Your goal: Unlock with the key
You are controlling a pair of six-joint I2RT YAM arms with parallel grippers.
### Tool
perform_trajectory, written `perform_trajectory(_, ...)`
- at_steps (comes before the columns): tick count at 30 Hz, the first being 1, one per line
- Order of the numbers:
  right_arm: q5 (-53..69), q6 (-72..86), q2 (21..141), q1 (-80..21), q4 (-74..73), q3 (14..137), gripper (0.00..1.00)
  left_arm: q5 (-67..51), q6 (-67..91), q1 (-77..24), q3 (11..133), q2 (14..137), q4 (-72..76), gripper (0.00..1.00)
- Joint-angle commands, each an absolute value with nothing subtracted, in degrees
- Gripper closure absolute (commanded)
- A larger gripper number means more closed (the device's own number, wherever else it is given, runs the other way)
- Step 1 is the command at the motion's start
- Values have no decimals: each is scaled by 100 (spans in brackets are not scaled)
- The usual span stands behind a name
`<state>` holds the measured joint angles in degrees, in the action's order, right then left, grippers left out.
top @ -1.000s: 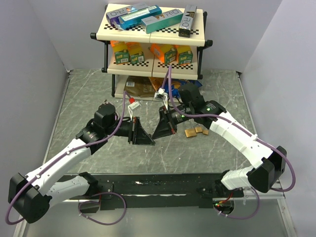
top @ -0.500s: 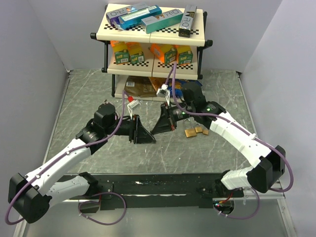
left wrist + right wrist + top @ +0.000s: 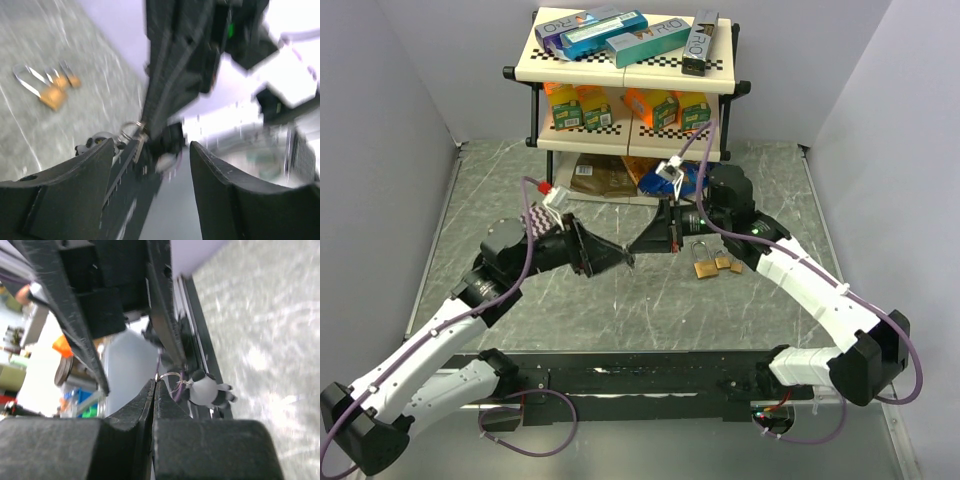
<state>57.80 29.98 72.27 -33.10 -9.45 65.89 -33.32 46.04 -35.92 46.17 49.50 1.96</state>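
Above the table's middle, my right gripper [image 3: 636, 249] [image 3: 154, 382] is shut on the key [image 3: 157, 375], only a sliver of metal showing at its tips. A wire ring [image 3: 172, 380] and a small panda charm [image 3: 205, 390] hang from the key. My left gripper [image 3: 617, 258] [image 3: 151, 145] faces it tip to tip, open, with nothing between its fingers. In the left wrist view the ring [image 3: 131, 129] and the charm [image 3: 100, 142] dangle off the right gripper's tips. Three brass padlocks [image 3: 705, 265] [image 3: 50, 92] lie on the table to the right of the grippers.
A three-tier shelf [image 3: 630, 70] with boxes stands at the back, and snack bags [image 3: 605, 180] lie on its lowest tier. A black rail [image 3: 640, 380] runs along the near edge. Grey walls close in both sides.
My left gripper has opened and let go of the key, and its wrist has turned and drawn back to the left. My right gripper has shut on the key and shifted slightly toward the shelf.
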Motion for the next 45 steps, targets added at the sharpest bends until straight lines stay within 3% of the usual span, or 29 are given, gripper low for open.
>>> perform_trajectory(1,5450,4066,6961,-3305,631,6495,100,-2120,5273,-3568,4509,4790,1133,35)
perform_trajectory(5,5195,4543,6970,-3296,1423,6504,100,-1916,5809,-3568,4272,4685,1984,39)
perform_trajectory(17,4843,4430,6943,-3296,1081,6609,100,-1740,6091,-3568,3955,4456,2233,62)
perform_trajectory(30,4860,4386,7005,-3305,932,6627,100,-1969,6073,-3568,4078,4720,2303,66)
perform_trajectory(39,4983,4245,7119,-3313,633,6671,100,-1864,5882,-3560,4078,4650,2093,99)
perform_trajectory(42,5203,3949,7207,-3305,344,6837,100,-1924,5119,-3568,4490,4579,1122,99)
perform_trajectory(44,5221,3649,7190,-3287,-288,6934,90,-2213,4695,-3560,4912,4614,565,99)
perform_trajectory(45,5238,3413,7155,-3278,-403,6969,75,-2406,4328,-3551,5035,4693,23,99)
